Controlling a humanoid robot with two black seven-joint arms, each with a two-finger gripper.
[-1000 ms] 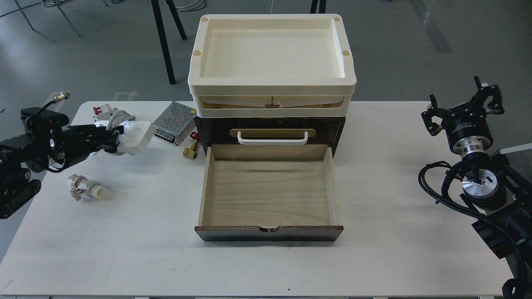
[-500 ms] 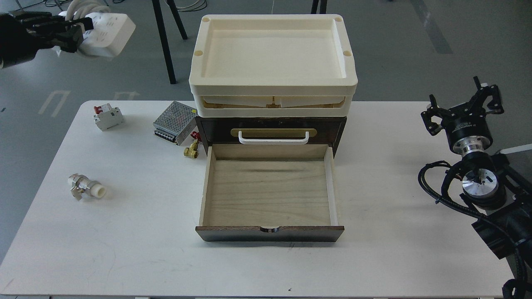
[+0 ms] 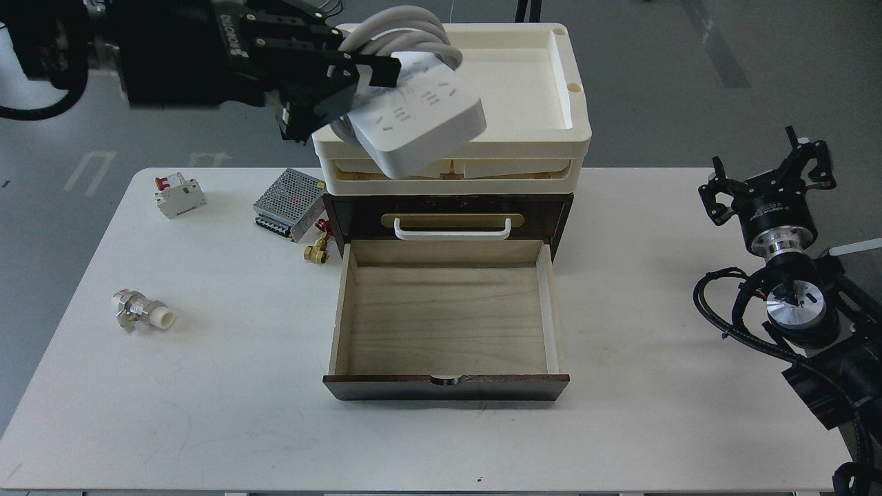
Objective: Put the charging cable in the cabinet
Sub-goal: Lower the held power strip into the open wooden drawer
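My left gripper [image 3: 348, 86] is shut on the charging cable [image 3: 417, 120], a white power strip with its thick cord coiled behind it. It hangs tilted in the air in front of the cream trays [image 3: 572, 148], above the cabinet [image 3: 448, 203]. The cabinet's lower drawer [image 3: 444, 324] is pulled out toward me and its pale wood inside is bare. My right gripper [image 3: 772, 172] is open at the table's right edge, far from the cabinet.
A perforated metal power-supply box [image 3: 288, 203], a white circuit breaker with a red switch [image 3: 179, 195] and a brass fitting [image 3: 318, 249] lie left of the cabinet. A metal and white plastic fitting [image 3: 141, 311] lies at the left of the white table [image 3: 207, 386].
My left arm lifted the charging cable off the table's left, swung it up and then right, to above the cabinet's front. The right arm has not moved.
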